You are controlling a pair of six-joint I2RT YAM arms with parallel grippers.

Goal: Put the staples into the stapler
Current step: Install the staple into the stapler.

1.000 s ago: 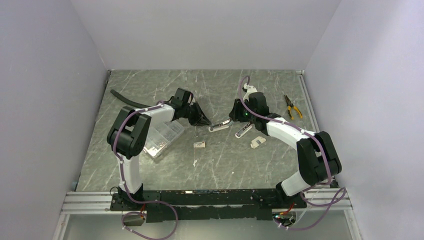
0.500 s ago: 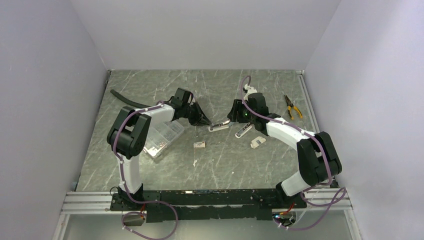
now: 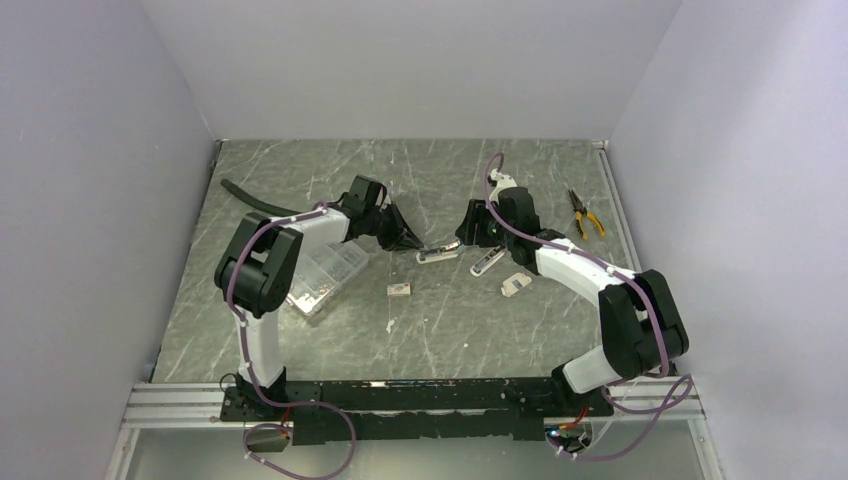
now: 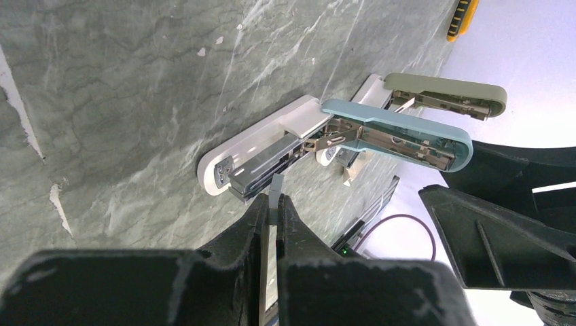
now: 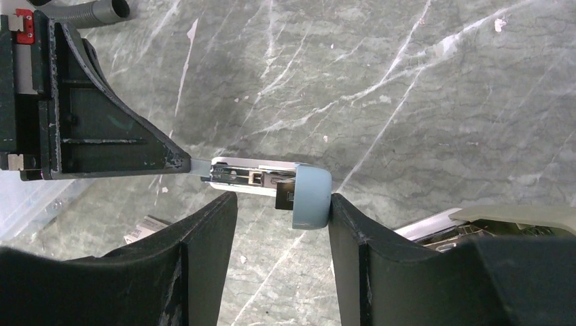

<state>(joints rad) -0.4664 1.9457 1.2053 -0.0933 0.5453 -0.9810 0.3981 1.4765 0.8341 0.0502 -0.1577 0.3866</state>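
Two staplers on the green marbled surface (image 3: 300, 340)?
— Yes, both hinged open, side by side near the middle: a blue-lidded stapler (image 4: 397, 132) and, just beyond it in the left wrist view, a grey-green-lidded stapler (image 4: 445, 92).

And in the left claw (image 4: 272, 207)?
— Pinched narrow on a strip of staples (image 4: 277, 185), thin and grey, poking out past the fingertips. Pointed at the front end of the blue one's metal magazine. Touching it or just short of it: cannot tell.

The right claw (image 5: 282, 210)?
— Parted roughly halfway, gripping nothing. Straddling the rounded tip of the raised blue lid, with that tip against one finger (image 5: 367, 251) and a clear gap to the other.

Where to find the staple box (image 3: 400, 289)?
— Flat on the surface, small and white, nearer the arm bases than the blue-lidded stapler. Near the left claw's tip but apart from it, below and slightly left of it in the top view. Further from the right claw.

Anything else worth noting?
— Clear plastic compartment case (image 3: 325, 275) beside the left arm. Yellow-handled pliers (image 3: 585, 213) far right, near the wall. Small white piece (image 3: 515, 285) just beside the grey-green-lidded stapler, too small to name. Dark hose (image 3: 250, 195) at the far left.
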